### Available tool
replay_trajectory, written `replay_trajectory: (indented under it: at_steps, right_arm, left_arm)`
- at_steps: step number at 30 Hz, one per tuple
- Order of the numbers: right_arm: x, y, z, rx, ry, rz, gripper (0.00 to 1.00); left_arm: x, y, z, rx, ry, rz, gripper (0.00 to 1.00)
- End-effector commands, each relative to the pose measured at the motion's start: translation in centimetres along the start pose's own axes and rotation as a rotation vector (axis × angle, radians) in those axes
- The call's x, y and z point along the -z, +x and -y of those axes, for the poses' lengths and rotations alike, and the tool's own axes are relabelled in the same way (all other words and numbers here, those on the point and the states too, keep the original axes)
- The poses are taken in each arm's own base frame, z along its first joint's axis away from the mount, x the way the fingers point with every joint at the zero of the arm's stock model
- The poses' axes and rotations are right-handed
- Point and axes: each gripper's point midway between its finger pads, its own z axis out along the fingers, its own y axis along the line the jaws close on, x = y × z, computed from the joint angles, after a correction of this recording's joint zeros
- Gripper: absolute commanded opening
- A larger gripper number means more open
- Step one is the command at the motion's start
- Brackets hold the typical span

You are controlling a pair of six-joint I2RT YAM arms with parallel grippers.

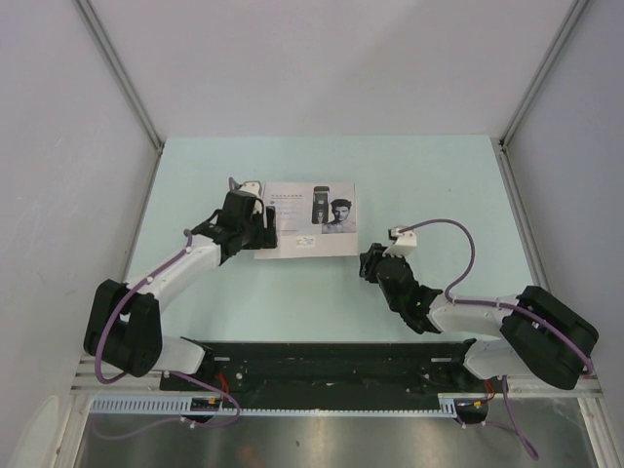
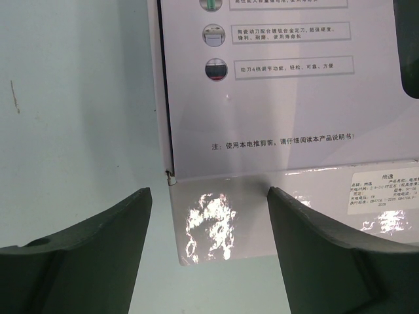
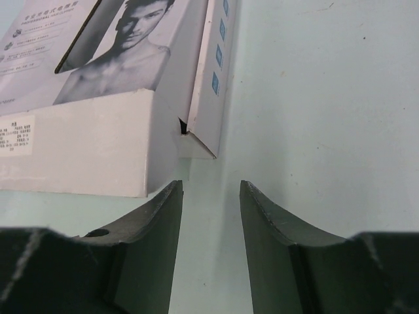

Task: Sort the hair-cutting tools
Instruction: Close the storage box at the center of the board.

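Closed white box point(image 1: 307, 219) lying flat mid-table, printed lid up; none of the cutting tools in sight, presumably inside, though not possible to confirm. Left gripper point(image 1: 255, 226) at the box's left edge, jaws spread wide and empty, straddling the near-left corner in the left wrist view point(image 2: 209, 216). Right gripper point(image 1: 375, 261) just off the box's near-right corner, apart from it, jaws partly apart with nothing between them point(image 3: 211, 216); a side flap point(image 3: 213, 78) standing slightly proud there, with a small gap at the corner. Likely step: getting the lid open to reach the tools. Best done by steadying the box from the left, pressing lightly rather than squeezing the thin card, while working one right fingertip into that corner gap and lifting along the flap's edge. Worth keeping the push low and slow, since a light box on a smooth table would probably slide away; worth lifting the lid evenly too, lest loose contents spill. Lid print: a shirtless man's photo and a clipper picture, rows of small icons with Chinese captions, a longer Chinese line below ending in an exclamation mark. A white label of fine print on the near side wall, too small to read. No brand name legible.
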Motion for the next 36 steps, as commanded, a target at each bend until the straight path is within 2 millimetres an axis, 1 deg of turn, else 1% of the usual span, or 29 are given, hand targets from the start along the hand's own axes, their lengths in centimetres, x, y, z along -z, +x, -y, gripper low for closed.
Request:
replay_trajectory:
  at_steps: [1, 3, 9, 10, 12, 13, 14, 16, 17, 19, 20, 21, 25, 29, 30, 31, 32, 33, 34, 35, 36]
  right_arm:
    - [0.4, -1.2, -0.5, -0.035, -0.048, 0.067, 0.45]
    - [0.5, -1.1, -0.8, -0.033, -0.072, 0.065, 0.44]
    - [0.6, -1.3, -2.1, -0.024, -0.131, 0.059, 0.44]
    - [0.7, -2.3, -2.8, -0.038, -0.152, 0.074, 0.45]
    - [1.0, -2.9, -3.3, -0.032, -0.164, 0.063, 0.46]
    - [0.9, -4.7, -4.4, -0.057, -0.172, 0.084, 0.47]
    - [0.9, -4.2, -3.8, -0.038, -0.148, 0.022, 0.49]
    - [1.2, -5.3, -4.3, -0.050, -0.168, 0.015, 0.54]
    - [1.5, -6.4, -4.5, -0.065, -0.187, 0.019, 0.57]
    - [1.6, -7.2, -4.8, -0.076, -0.207, 0.017, 0.62]
    - [1.6, -6.7, -5.1, -0.070, -0.230, -0.027, 0.64]
    - [0.7, -7.4, -4.7, -0.084, -0.208, -0.039, 0.64]
    - [0.2, -7.2, -5.2, -0.072, -0.231, -0.060, 0.63]
    - [-0.5, -5.8, -5.4, -0.092, -0.248, -0.134, 0.64]
    - [-0.7, -5.3, -5.2, -0.104, -0.242, -0.156, 0.66]
    - [-1.4, -4.7, -4.5, -0.115, -0.226, -0.186, 0.68]
    - [-1.5, -4.0, -4.9, -0.135, -0.259, -0.230, 0.70]
    - [-1.8, -3.6, -4.7, -0.140, -0.257, -0.249, 0.76]
    - [-2.4, -3.0, -4.6, -0.133, -0.258, -0.271, 0.78]
    - [-2.5, -3.0, -5.2, -0.117, -0.295, -0.273, 0.78]
    - [-2.8, -3.0, -5.2, -0.093, -0.294, -0.270, 0.81]
  left_arm:
    - [0.1, 0.2, 0.0, -0.024, 0.013, -0.012, 0.77]
    - [0.1, 0.4, 0.0, -0.024, 0.012, -0.016, 0.78]
    - [0.2, 0.0, 0.2, -0.019, 0.020, -0.010, 0.77]
    - [0.2, 0.1, 0.4, -0.022, 0.029, -0.012, 0.77]
    - [0.2, 0.0, 0.4, -0.025, 0.033, -0.011, 0.77]
    - [0.2, 0.1, 0.3, -0.027, 0.029, -0.012, 0.77]
    - [0.3, 0.0, 0.3, -0.026, 0.029, -0.008, 0.77]
    - [0.2, 0.1, 0.3, -0.026, 0.027, -0.012, 0.77]
    - [0.2, 0.1, 0.3, -0.027, 0.026, -0.011, 0.77]
    - [0.1, 0.2, 0.3, -0.027, 0.027, -0.017, 0.77]
    - [0.1, 0.2, 0.4, -0.025, 0.030, -0.018, 0.77]
    - [0.1, 0.3, 0.4, -0.027, 0.033, -0.020, 0.77]
    - [0.0, 0.4, 0.3, -0.024, 0.030, -0.024, 0.77]
    - [0.1, 0.3, 0.3, -0.026, 0.029, -0.019, 0.77]
    - [0.1, 0.3, 0.3, -0.026, 0.031, -0.018, 0.77]
    - [0.2, 0.4, 0.4, -0.026, 0.034, -0.021, 0.77]
    - [0.2, 0.4, 0.5, -0.029, 0.040, -0.022, 0.77]
    - [0.2, 0.5, 0.7, -0.031, 0.052, -0.024, 0.78]
    - [0.3, 0.5, 0.7, -0.030, 0.054, -0.025, 0.79]
    - [0.3, 0.5, 0.7, -0.036, 0.057, -0.025, 0.80]
    - [0.3, 0.5, 0.8, -0.039, 0.061, -0.022, 0.80]
